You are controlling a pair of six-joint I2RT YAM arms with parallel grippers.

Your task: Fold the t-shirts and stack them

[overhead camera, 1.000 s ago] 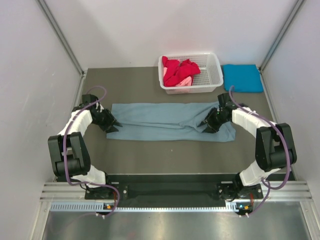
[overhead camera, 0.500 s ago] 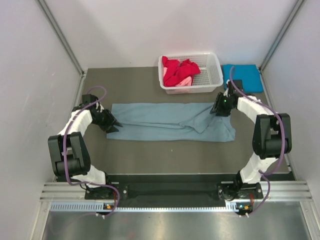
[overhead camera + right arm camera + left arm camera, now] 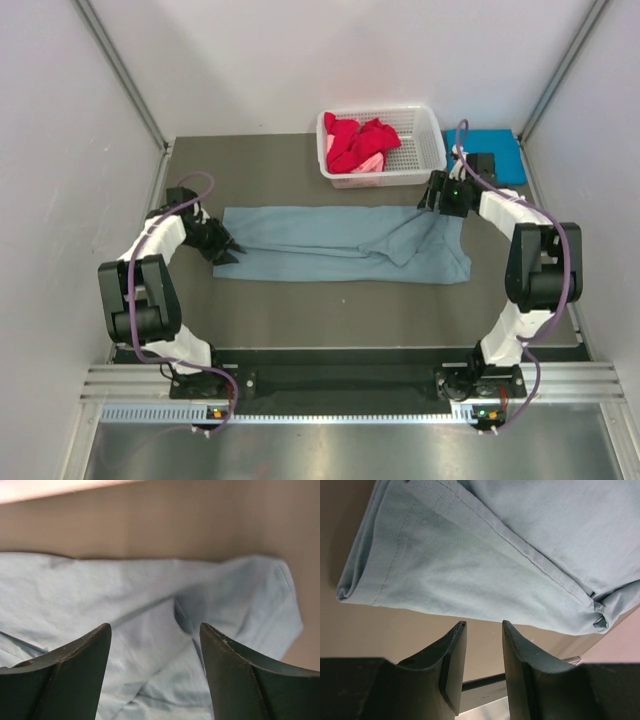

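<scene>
The grey-blue t-shirt [image 3: 330, 245] is lying half-folded mid-table. At nine o'clock the left gripper [image 3: 482, 630] is gaping slightly, the right gripper [image 3: 155, 630] widely, both empty. The turquoise t-shirt [image 3: 487, 155], probably folded, is sitting at one o'clock; red ones [image 3: 358, 138] are waiting.

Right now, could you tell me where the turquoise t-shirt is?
The turquoise t-shirt lies folded at the far right in the top view, beside the white basket.
</scene>
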